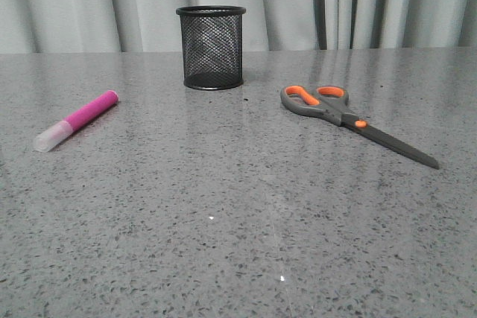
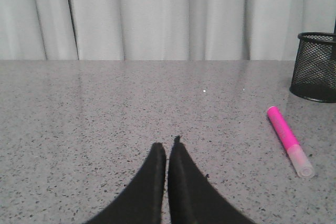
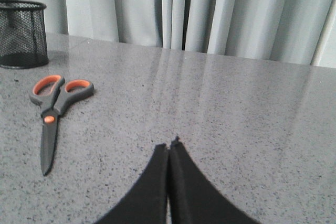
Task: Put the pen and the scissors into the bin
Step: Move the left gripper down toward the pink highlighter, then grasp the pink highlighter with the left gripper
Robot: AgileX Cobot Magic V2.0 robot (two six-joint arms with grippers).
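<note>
Pen (image 1: 75,121), scissors (image 1: 350,117) flat on table, bin (image 1: 212,47) upright between; both grippers pressed together, empty; risk: long scissors tipping the light bin.

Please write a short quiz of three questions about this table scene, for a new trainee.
1. True or false: the pink marker is already inside the mesh pen cup.
2. On which side of the cup do the scissors lie: A the robot's left, B the robot's right?
3. Fill in: the left hand and the right hand are both ____.

Key: 1 false; 2 B; 3 shut, holding nothing.
</note>
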